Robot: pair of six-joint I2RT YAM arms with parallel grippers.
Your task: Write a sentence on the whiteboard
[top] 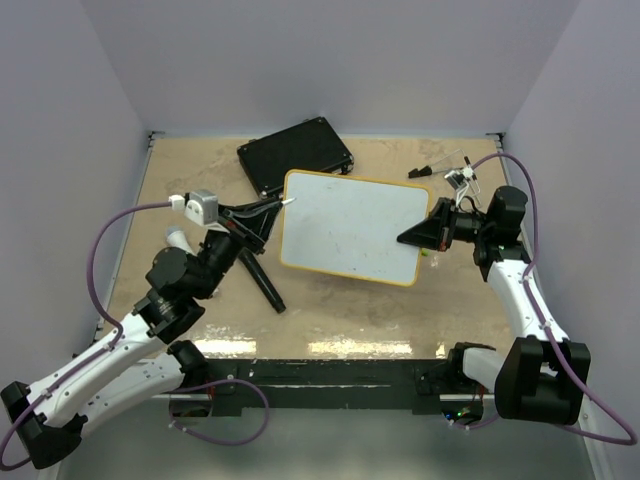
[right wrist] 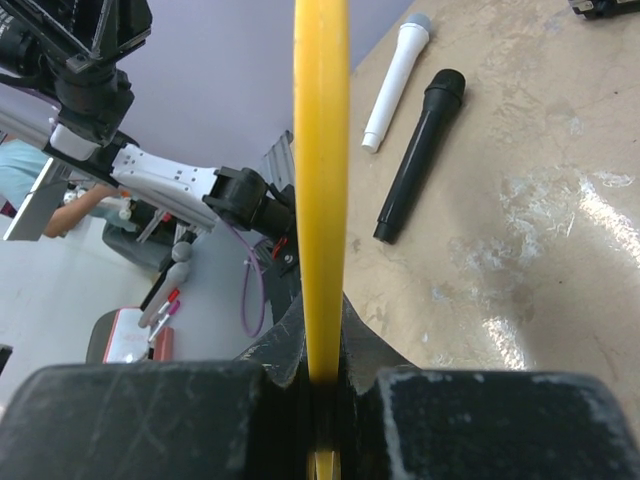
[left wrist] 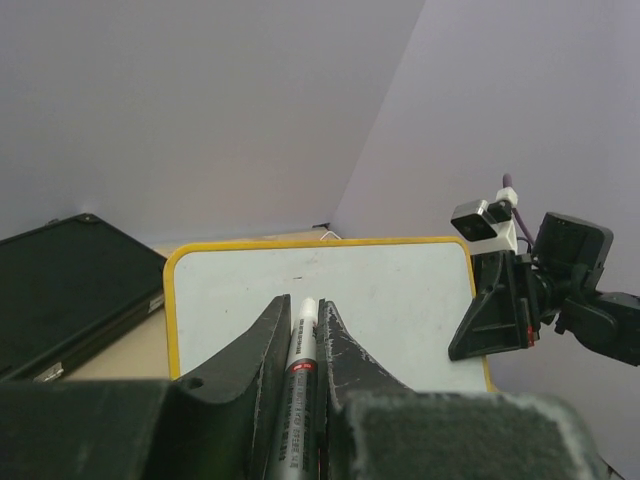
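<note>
**A:** What's on the left?

**B:** The left gripper (top: 272, 206) pinches a silver marker (left wrist: 300, 350), whose tip points at the whiteboard's (top: 350, 225) far-left edge.

**A:** Where's the board?

**B:** Mid-table between the arms, just near of the black case (top: 295, 152).

**A:** And on the right?

**B:** The right gripper (right wrist: 320, 330) is clamped on the board's yellow right rim.
</note>
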